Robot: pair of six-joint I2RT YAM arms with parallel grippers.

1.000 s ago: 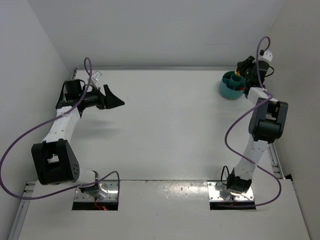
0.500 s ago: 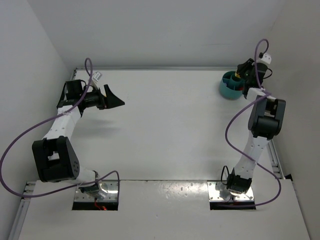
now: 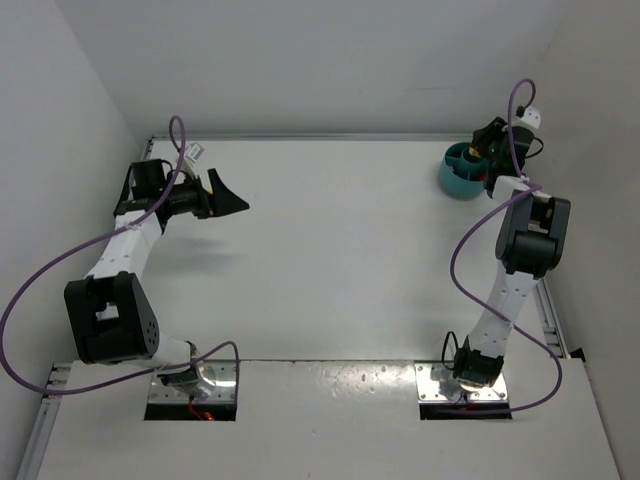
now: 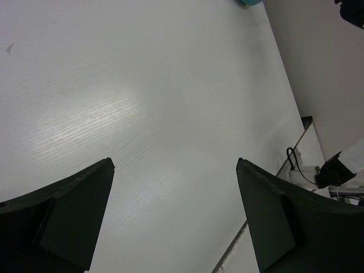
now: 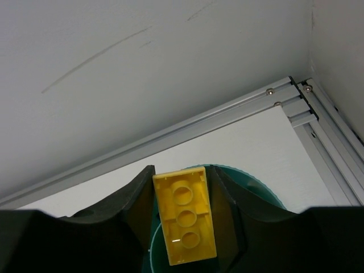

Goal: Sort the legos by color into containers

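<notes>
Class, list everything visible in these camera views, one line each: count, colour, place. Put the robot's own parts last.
lego brick: one, yellow, clamped between the right gripper's fingers at the tub.
tub: one, teal, far right corner of the table.
table: one, white, under both arms.
rails: several, silver, along the table's edges.
left gripper: one, black, open over bare table, far left.
right gripper: one, black, shut on the lego brick.

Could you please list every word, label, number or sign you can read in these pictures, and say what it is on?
None: no readable text in any view.
The yellow brick shows only plain round hollows, no lettering.
The teal tub bears no visible label; the top view is too small to show fine print.
</notes>
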